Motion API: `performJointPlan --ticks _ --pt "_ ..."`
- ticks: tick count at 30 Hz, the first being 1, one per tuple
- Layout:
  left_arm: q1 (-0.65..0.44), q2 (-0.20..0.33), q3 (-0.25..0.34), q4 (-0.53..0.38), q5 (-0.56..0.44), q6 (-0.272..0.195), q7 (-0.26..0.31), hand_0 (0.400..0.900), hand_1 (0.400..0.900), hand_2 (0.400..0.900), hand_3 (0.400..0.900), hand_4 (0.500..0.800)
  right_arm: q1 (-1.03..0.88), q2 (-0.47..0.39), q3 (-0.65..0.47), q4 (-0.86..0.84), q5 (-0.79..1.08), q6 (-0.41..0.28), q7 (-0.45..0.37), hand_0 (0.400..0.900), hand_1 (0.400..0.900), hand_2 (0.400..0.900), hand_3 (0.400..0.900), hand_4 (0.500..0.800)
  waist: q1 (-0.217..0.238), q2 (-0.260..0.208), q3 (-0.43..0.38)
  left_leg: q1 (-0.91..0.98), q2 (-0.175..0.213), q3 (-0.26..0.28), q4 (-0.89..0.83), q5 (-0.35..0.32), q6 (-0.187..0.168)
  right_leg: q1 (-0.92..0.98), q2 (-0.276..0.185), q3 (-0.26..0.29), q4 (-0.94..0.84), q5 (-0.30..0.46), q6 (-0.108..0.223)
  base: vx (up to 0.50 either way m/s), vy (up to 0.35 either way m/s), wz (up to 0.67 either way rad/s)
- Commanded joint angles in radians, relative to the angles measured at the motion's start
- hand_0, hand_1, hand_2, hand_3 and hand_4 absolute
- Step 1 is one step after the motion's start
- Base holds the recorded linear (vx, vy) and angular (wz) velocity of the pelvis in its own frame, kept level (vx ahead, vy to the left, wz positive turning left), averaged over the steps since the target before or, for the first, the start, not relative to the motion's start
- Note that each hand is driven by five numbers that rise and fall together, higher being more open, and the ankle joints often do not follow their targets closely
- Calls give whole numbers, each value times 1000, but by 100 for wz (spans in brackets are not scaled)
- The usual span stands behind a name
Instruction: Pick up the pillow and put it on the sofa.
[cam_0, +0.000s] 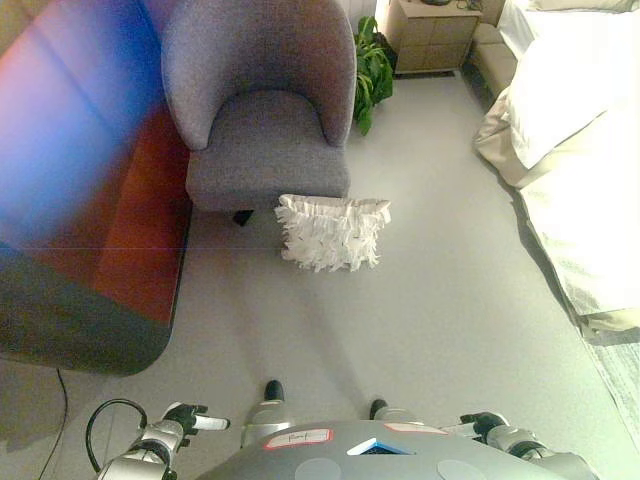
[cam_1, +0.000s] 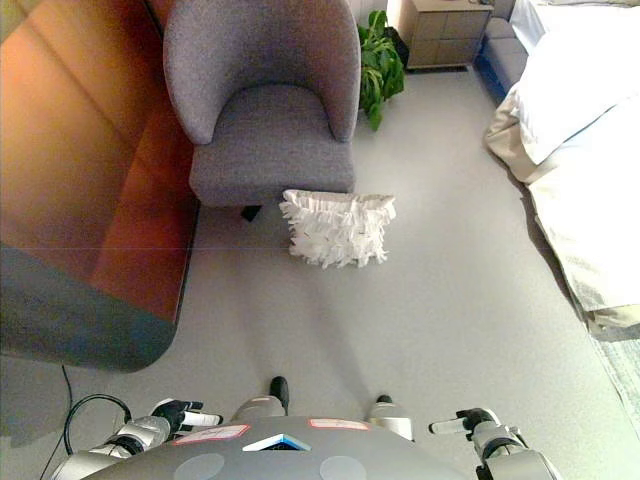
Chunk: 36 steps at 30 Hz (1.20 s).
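A white ruffled pillow stands on the grey floor, leaning against the front of a grey upholstered armchair; it also shows in the right eye view. My left hand is low at the bottom left, far from the pillow, fingers relaxed and holding nothing. My right hand is low at the bottom right, also empty with fingers relaxed. Both hands are well short of the pillow.
A bed with white and cream bedding fills the right side. A green potted plant and a wooden nightstand stand at the back. A large red-brown panel lines the left.
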Motion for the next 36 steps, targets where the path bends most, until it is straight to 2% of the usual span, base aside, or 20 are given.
performJointPlan --ticks 1,4,10,19,36 --pt "-42 21 -6 28 6 -9 45 900 900 900 900 800 -51 -17 -20 51 16 19 -24 900 900 900 900 800 0 -2 12 67 -66 71 -4 -117 67 -50 36 -11 28 14 -11 0 0 0" --pt "-43 20 -3 25 9 0 14 900 900 900 900 800 -54 -17 -16 38 1 17 -35 900 900 900 900 800 0 -3 14 66 -66 71 -4 -116 68 -52 36 -10 30 14 -11 0 0 0" --pt "-41 28 -9 25 -2 16 15 900 900 900 900 800 -61 -20 9 10 -43 -1 -31 900 900 900 900 800 -1 -2 22 64 -65 71 -4 -116 70 -57 36 -6 34 13 -12 0 0 0" --pt "-33 26 1 34 7 14 10 900 900 900 900 800 -58 -19 24 19 -101 46 -48 900 900 900 900 800 -3 4 24 59 -63 72 -4 -114 69 -62 38 -7 34 11 -16 0 0 0" --pt "-47 18 -18 22 -4 29 0 900 900 900 900 800 -76 -22 40 -8 -59 58 -50 900 900 900 900 800 -11 13 57 37 -41 71 6 -101 64 -102 51 -1 93 -25 -36 2 -27 0"
